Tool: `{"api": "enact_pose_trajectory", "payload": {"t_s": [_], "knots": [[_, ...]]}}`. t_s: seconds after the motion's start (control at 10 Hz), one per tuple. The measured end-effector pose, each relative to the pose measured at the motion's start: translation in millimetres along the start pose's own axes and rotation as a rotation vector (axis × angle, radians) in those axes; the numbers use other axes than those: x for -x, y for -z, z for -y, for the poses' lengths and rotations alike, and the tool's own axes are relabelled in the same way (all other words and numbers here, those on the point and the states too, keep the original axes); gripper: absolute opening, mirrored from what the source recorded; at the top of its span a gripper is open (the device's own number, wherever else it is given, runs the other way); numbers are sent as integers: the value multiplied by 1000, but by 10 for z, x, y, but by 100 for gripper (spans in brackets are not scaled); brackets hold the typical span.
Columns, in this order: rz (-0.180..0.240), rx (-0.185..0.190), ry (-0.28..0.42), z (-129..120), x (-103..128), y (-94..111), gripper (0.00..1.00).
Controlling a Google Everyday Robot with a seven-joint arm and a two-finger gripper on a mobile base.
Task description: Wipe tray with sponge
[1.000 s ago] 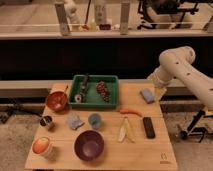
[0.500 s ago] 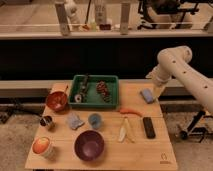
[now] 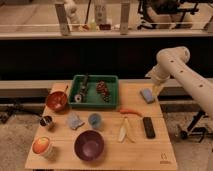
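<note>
Nudged a shade at the white robot arm (image 3: 175,60) since half a second ago; no change anywhere on the pale wooden table (image 3: 107,157). Starting left: past the round red bowl (image 3: 56,101), onto the green rectangular plastic tray (image 3: 92,96), loaded with a dark roller-like tool (image 3: 80,92) and a reddish-brown cluster (image 3: 103,90), seemingly unwiped. Moving right: blue-grey rectangular sponge (image 3: 147,95), flat near the table's right edge, apart from the tray. Just beside and above it, the gripper (image 3: 157,86). Open or closed? Cannot tell. Judging progress: early, with grasping, carrying and wiping all left.

Wooden table (image 3: 107,152): green tray (image 3: 95,77), sponge (image 3: 147,95), purple bowl (image 3: 89,145), cup (image 3: 94,120), banana peel (image 3: 123,131). Gripper (image 3: 157,89) beside sponge.
</note>
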Motion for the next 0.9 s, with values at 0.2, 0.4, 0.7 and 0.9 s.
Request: {"api": "enact_pose_trajectory", "payload": {"t_s": [0.2,0.4,0.7,0.9], "knots": [[4,-3,0,52,-6,-48,80],[7,-10,-4,109,-72,-140,80],[15,-20,-4,194,-98,-257,80],[20,-24,-8,210,-138,-329,80]]}}
